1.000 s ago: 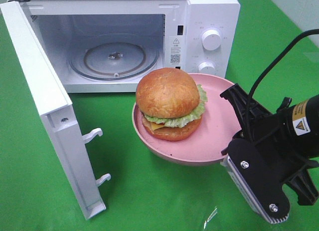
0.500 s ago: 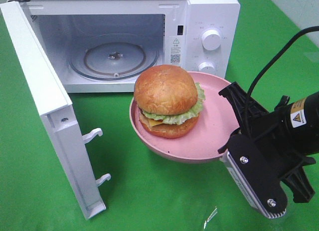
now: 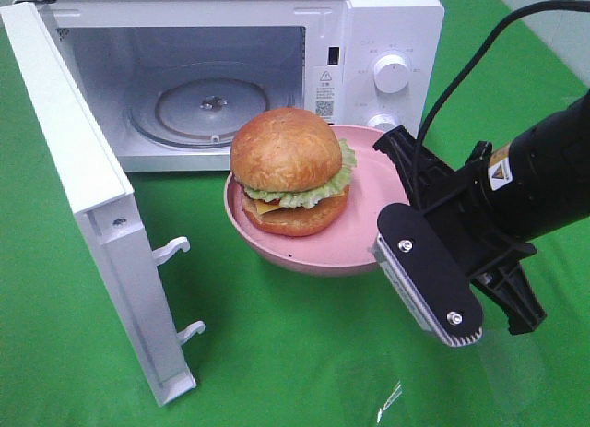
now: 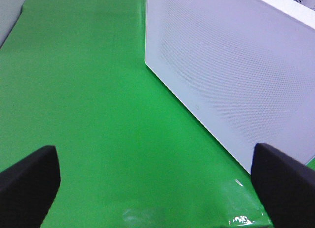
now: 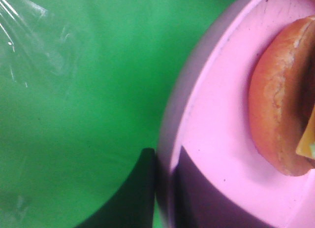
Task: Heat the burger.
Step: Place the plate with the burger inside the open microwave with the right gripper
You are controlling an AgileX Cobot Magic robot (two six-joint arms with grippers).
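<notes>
My right claw [image 5: 165, 188]: pinching plate [image 5: 211, 139] rim.
My left claw [image 4: 157, 188]: spread; alone sees door's [image 4: 231, 75] outside.
Burger [image 3: 288, 173]: glossy bun, lettuce, cheese.

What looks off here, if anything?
Nothing spilled or damaged. The burger sits off-centre on the pink plate, toward the side away from the right gripper pinching its rim. There is a shiny wrinkle in the green cloth in the foreground.

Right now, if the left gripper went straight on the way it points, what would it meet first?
Probably nothing soon: ahead of the left gripper, jaws open, lies only green cloth. The open microwave door stands off to one side; depth is unclear.
</notes>
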